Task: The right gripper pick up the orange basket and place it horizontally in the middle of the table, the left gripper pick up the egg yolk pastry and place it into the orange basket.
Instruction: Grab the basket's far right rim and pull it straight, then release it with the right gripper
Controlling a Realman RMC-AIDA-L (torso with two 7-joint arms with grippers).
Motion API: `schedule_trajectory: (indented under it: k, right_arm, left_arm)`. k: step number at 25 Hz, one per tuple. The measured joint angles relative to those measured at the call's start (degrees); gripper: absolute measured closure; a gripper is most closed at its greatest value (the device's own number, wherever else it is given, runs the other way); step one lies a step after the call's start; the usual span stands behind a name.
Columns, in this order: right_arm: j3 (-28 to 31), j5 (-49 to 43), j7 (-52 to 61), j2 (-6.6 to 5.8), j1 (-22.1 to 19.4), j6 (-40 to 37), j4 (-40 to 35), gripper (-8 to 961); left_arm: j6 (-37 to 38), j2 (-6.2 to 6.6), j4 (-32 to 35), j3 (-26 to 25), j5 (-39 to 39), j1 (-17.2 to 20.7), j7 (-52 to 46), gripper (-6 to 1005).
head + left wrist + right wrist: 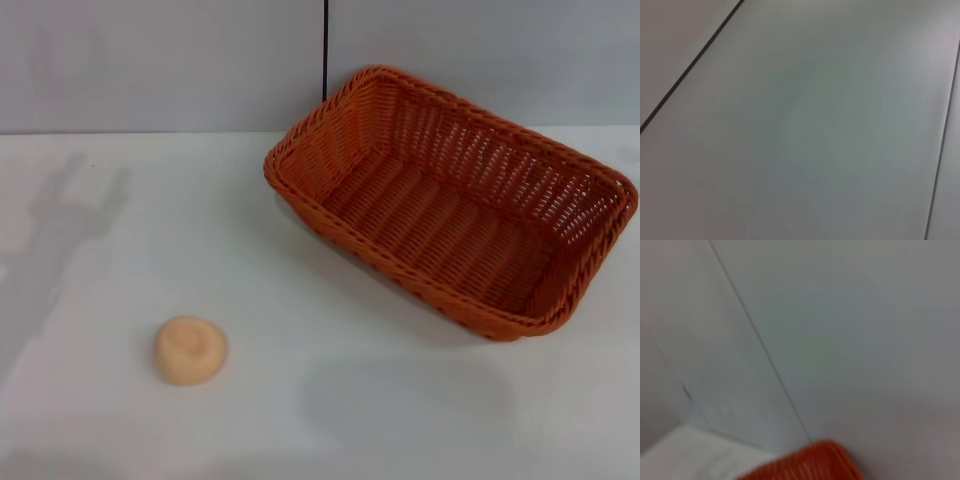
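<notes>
The orange basket (455,205) rests on the white table (330,400) at the right rear, set at a slant with one corner near the grey wall; nothing lies inside it. One corner of the orange basket (812,465) shows in the right wrist view. The egg yolk pastry (190,349) sits alone at the front left of the table, dimple up. Neither gripper appears in any view. The left wrist view holds only grey wall panels.
A grey wall (150,60) with a dark vertical seam (325,50) stands behind the table. An arm's shadow (70,215) falls on the table's left side.
</notes>
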Motion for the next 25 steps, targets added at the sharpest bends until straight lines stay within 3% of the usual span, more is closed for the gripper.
schedule_trajectory:
  k: [3, 5, 8, 11, 12, 15, 19, 25]
  right_arm:
    - [-0.07, -6.03, 0.78, -1.18, 3.34, -1.35, 0.21, 336]
    - [-0.15, -14.01, 2.06, -1.31, 6.92, -1.86, 0.29, 334]
    - [-0.61, -18.24, 2.85, -0.79, 8.79, -1.98, 0.35, 331]
    - [-2.45, -23.75, 3.46, 0.33, 10.89, -1.1, 0.91, 327]
    - [-3.77, -26.34, 3.46, 1.27, 11.79, 0.3, 1.94, 326]
    - [-5.49, -28.01, 3.42, 1.86, 12.25, 1.93, 3.08, 323]
    - [-10.37, -28.8, 3.39, 2.59, 12.45, 6.27, 5.77, 236]
    - [-13.46, -30.15, 3.36, 3.97, 12.5, 10.21, 6.94, 236]
  left_arm:
    - [-0.04, 0.0, 0.08, 0.16, 0.01, 0.06, 0.0, 198]
    - [-0.31, -0.06, 0.09, 0.25, 0.15, 0.08, 0.0, 198]
    - [-0.42, -0.08, 0.22, 0.27, 0.18, 0.09, 0.0, 198]
    - [-0.53, -0.09, 0.63, 0.27, 0.2, 0.02, 0.0, 198]
    - [-0.57, -0.09, 0.69, 0.27, 0.21, -0.03, 0.02, 198]
    - [-0.57, -0.09, 0.76, 0.28, 0.23, -0.04, 0.08, 198]
    - [-0.32, -0.09, 0.85, 0.28, 0.26, -0.1, 0.12, 198]
    - [-0.11, -0.09, 1.51, 0.24, 0.18, -0.3, 0.42, 198]
